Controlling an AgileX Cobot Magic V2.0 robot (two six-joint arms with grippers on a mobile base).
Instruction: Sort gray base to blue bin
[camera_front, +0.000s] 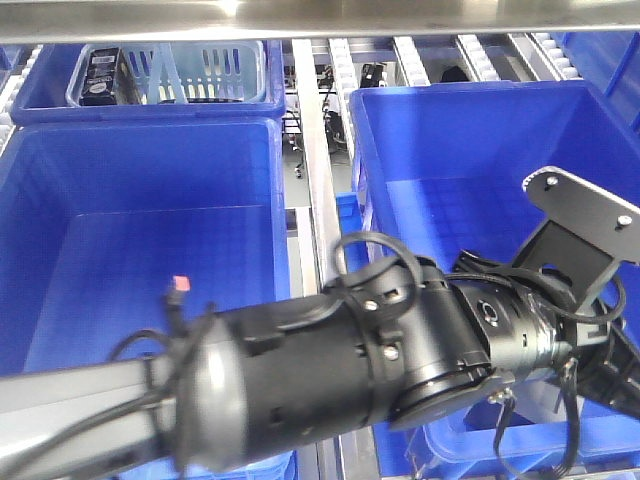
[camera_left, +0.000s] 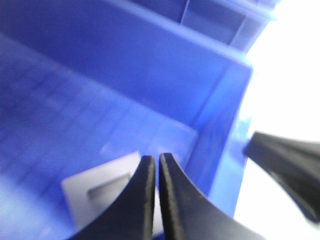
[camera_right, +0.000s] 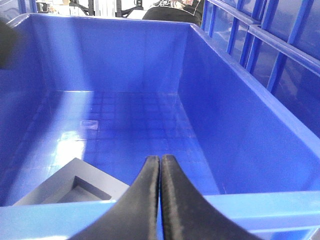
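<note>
Gray base (camera_right: 75, 187) lies left of right fingers (camera_right: 161, 172) (pressed together)

This looks like a warehouse or factory sorting station. Large blue bins (camera_front: 150, 190) sit side by side on metal roller rails (camera_front: 312, 150), as on a flow rack. Behind them a pale slotted basket (camera_front: 205, 72) rests in another blue tub, and cables hang between the rails.
</note>
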